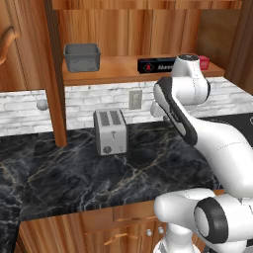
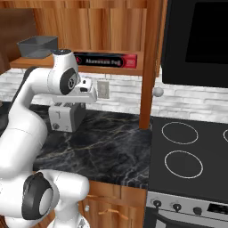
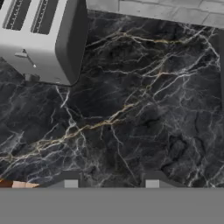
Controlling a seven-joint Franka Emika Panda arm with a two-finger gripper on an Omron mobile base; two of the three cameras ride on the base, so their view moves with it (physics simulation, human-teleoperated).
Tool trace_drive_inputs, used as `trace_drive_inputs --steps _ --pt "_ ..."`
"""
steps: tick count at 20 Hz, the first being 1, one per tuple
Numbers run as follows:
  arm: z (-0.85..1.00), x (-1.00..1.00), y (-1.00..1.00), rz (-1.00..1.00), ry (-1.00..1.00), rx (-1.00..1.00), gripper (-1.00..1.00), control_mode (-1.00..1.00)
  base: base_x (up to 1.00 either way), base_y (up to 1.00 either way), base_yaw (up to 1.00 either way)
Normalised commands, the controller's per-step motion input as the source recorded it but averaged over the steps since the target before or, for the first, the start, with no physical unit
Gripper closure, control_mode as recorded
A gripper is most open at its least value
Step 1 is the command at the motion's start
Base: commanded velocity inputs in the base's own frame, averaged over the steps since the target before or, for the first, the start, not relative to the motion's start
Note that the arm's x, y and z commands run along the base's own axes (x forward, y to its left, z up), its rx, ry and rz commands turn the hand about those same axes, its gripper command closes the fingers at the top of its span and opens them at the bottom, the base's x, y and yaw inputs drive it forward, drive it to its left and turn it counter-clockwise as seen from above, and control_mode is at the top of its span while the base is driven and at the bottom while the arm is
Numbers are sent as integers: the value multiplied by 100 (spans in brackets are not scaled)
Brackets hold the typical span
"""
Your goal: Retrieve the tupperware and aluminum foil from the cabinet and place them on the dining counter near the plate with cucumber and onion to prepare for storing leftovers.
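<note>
A white robot arm rises over a black marble worktop, its gripper hanging above bare stone and pointing down, the two dark fingertips standing apart with nothing between them; whether that gap is wide enough for the job cannot be told from the hand view. Just beyond the hand sits a silver two-slot toaster, close to the white brick wall and its outlet plate. Above and behind, the open wooden cabinet holds both items still to be fetched: the grey see-through tupperware at the left end of the shelf, and the aluminum foil lying lengthwise along the shelf to its right, a long black box with a red right end. Neither has been touched. The reach up looks awkward: the arm's upper joint already sits in front of the shelf edge beside the foil, so a careless swing could knock the box sideways or off, and a low approach toward the tub risks clipping the toaster or the cabinet's upright post.
</note>
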Motion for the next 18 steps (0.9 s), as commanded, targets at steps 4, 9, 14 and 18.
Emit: trace_drive_inputs --steps 4,9,14,18 --pt "22 -3 1 9 1 -12 -100 -100 0 0 0" --pt "95 -7 5 44 -21 -45 -100 -100 0 0 0" --pt "91 0 36 46 -9 -56 -100 -100 0 0 0" --pt "53 0 58 44 -1 -54 -100 -100 0 0 0"
